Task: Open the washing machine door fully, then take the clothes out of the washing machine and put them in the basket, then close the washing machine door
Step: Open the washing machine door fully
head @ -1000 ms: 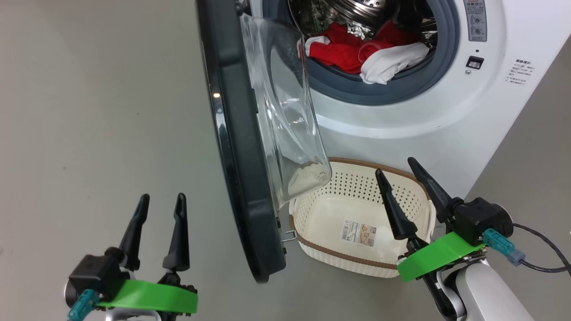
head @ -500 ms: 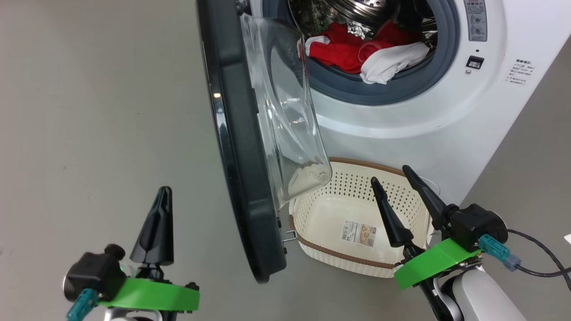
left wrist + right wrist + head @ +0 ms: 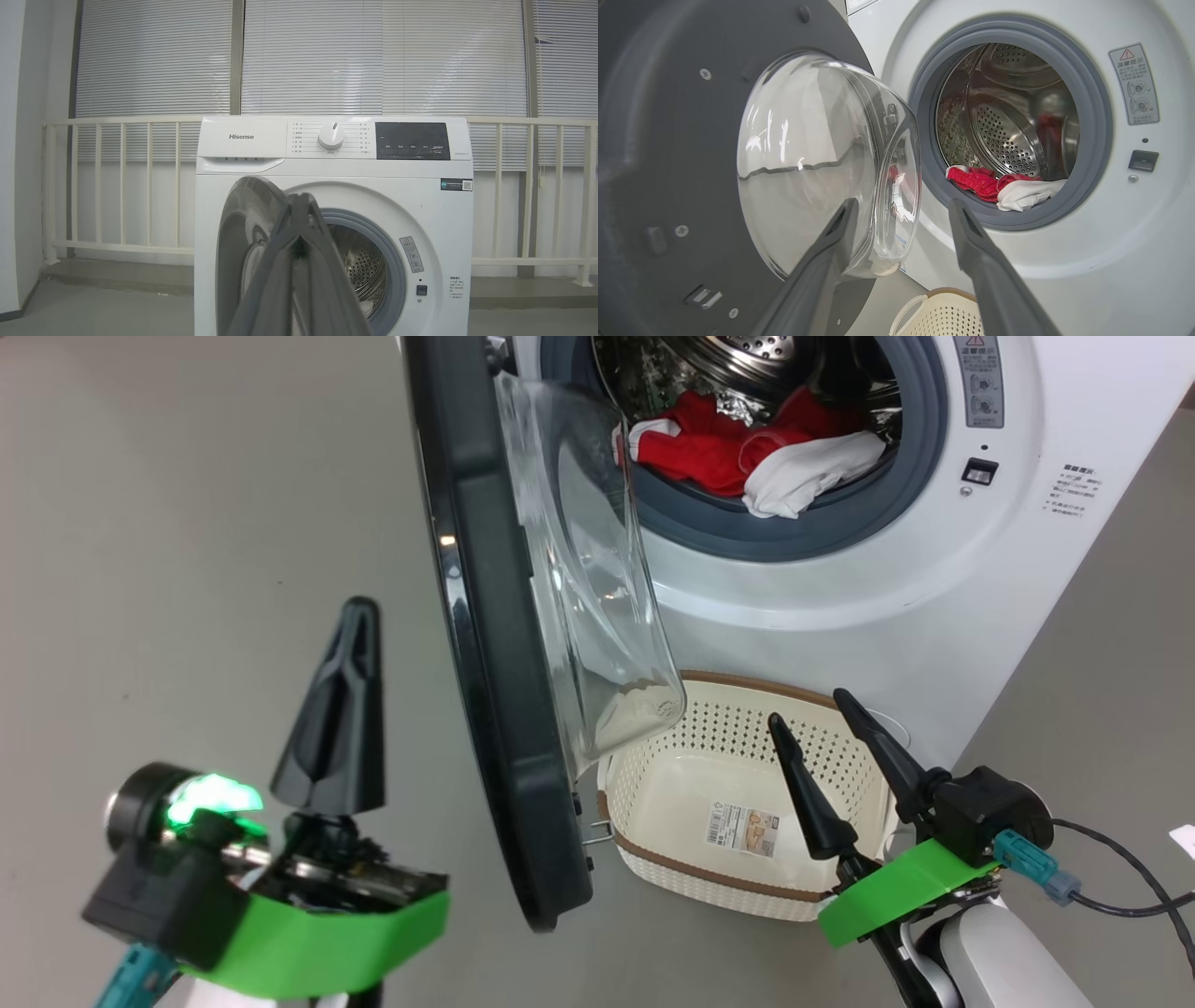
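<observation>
Obs., head view: the big white front-loading washing machine [image 3: 840, 597] is sitting at 12–1 o'clock.

The large round washing machine door with the glossy black rim [image 3: 495, 644] is standing partly open and showing edge-on. Its long axis is running 12 to 6 o'clock, and its clear glass bowl is bulging toward 3 o'clock, at the machine.

The soft red-and-white fabric clothes [image 3: 738, 453] are lying in the drum mouth at the opening's 6 o'clock. The heap is stretching 9 to 3, with the white part draping onto the grey rubber ring.

The small cream-white perforated plastic basket with the brown rim [image 3: 719, 889] is sitting on the grey floor [image 3: 187, 523] before the machine. Its long axis is running roughly 10 to 4, and it is holding only its paper sticker.

Left hand [image 3: 359, 616]: the fingers are pressing together on nothing and pointing to 12. It is sitting at the door's 9 o'clock, apart from it.

Right hand [image 3: 805, 707]: the fingers are spreading wide with nothing between them, pointing to 11 over the basket's 3 o'clock end.
</observation>
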Robot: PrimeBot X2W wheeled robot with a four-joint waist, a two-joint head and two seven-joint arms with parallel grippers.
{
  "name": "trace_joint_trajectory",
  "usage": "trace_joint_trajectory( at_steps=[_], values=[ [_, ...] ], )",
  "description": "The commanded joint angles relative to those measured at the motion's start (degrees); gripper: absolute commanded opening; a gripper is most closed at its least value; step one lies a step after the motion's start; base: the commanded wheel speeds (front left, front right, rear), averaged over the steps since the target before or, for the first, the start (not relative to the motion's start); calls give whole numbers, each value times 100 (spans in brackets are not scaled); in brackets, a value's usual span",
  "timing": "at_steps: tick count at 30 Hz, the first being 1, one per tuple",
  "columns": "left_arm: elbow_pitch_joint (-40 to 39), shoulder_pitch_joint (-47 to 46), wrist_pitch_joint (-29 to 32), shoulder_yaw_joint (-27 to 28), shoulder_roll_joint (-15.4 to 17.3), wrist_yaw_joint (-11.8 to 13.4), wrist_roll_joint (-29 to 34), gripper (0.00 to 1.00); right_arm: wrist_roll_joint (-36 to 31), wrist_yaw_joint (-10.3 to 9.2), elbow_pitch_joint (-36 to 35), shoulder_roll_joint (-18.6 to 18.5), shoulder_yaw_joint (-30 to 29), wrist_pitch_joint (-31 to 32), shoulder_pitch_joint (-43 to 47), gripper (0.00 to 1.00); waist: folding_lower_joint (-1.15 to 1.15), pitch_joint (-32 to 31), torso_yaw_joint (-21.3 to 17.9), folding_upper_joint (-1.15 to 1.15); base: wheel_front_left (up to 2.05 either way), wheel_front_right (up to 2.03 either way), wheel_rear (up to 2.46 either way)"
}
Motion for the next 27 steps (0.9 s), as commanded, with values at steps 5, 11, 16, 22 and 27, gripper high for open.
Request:
trace_joint_trajectory(
  at_steps=[5, 11, 16, 22, 27],
  values=[
    [-377, -214, -20, -274, 63, -133, 35, 0, 29, 37, -114, 42, 169, -37, -82, 100, 0, 0, -42, 0, 0, 0, 0],
    [-419, -89, 293, -815, 62, -222, -111, 0, -14, 37, -113, 42, 176, -37, -124, 100, 0, 65, -95, 0, 0, 0, 0],
    [-248, 68, 650, -1222, 65, -282, -361, 0, -52, 37, -108, 42, 192, -37, -136, 100, 0, 126, -108, 0, 0, 0, 0],
    [13, 187, 994, -1480, 135, -283, -393, 0, -62, 37, -102, 42, 208, -37, -163, 100, 0, 196, -107, 0, 0, 0, 0],
    [233, 241, 1206, -1538, 181, -210, -375, 0, -46, 37, -73, 42, 242, -37, -177, 100, 0, 196, -96, 0, 0, 0, 0]
  ],
)
